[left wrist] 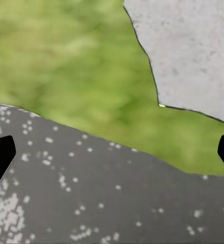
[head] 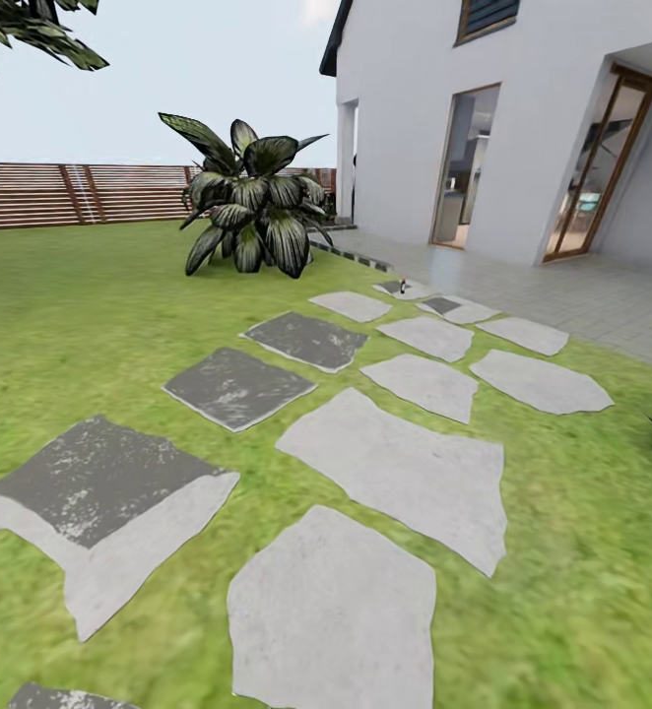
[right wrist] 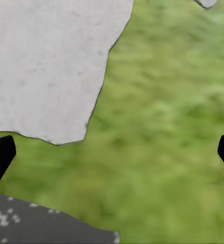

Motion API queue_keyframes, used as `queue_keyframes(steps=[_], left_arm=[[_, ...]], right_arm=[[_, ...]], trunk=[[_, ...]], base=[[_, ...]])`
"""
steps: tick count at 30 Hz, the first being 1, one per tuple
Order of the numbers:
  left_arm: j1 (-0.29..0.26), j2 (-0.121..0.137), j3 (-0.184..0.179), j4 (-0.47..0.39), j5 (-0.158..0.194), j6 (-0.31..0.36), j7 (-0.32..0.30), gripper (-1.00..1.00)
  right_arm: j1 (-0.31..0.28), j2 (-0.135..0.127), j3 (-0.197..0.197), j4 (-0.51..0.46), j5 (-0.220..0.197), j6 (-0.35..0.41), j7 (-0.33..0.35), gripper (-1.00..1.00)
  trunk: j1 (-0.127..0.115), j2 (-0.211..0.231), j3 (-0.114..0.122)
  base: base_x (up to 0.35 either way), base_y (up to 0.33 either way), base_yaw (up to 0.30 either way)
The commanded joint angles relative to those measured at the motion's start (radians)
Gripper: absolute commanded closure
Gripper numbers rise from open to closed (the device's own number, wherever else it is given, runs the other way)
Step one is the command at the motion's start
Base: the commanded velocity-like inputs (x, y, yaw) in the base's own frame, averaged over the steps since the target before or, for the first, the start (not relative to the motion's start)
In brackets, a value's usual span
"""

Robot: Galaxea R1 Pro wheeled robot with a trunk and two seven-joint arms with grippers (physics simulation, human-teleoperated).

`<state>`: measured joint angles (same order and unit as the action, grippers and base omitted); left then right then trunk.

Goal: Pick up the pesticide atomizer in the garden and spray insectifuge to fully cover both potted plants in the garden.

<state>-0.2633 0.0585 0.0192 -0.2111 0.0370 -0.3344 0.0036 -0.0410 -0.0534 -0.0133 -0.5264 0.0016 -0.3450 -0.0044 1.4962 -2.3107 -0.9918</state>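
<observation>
Grey stepping stones (head: 395, 473) cross lawn | atomizer (head: 402, 287) on far stone | both grippers spread, empty | approach squarely, halt near.

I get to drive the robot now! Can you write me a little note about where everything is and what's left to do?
Left pincer: open, holding nothing, over a dark stepping stone and grass.
Right pincer: open, holding nothing, over the lawn.
Pesticide atomizer: probably the tiny thing on a far stepping stone near the house; too small to be sure.
Potted plants: the big striped plant is probably one; the other may be partly in view at the right edge.
Done: nothing picked up.
Left: drive up the stone path, grab the atomizer, spray both plants.
</observation>
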Motion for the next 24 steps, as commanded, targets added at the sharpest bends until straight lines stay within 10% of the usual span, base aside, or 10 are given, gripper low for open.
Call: queue_keyframes(steps=[1, 24], left_arm=[[-0.001, 0.0, 0.001, 0.001, 0.004, -0.003, -0.001, -1.0], [-0.001, 0.0, 0.001, 0.001, 0.004, -0.003, -0.001, -1.0]], right_arm=[[0.0, 0.0, -0.001, 0.0, 0.0, -0.003, 0.0, -1.0], [0.0, 0.001, 0.003, 0.003, 0.002, -0.002, 0.0, -1.0]], trunk=[[0.0, 0.0, -0.001], [0.0, 0.0, -0.001]], base=[[0.282, 0.0, 0.0], [0.282, 0.0, 0.0]])
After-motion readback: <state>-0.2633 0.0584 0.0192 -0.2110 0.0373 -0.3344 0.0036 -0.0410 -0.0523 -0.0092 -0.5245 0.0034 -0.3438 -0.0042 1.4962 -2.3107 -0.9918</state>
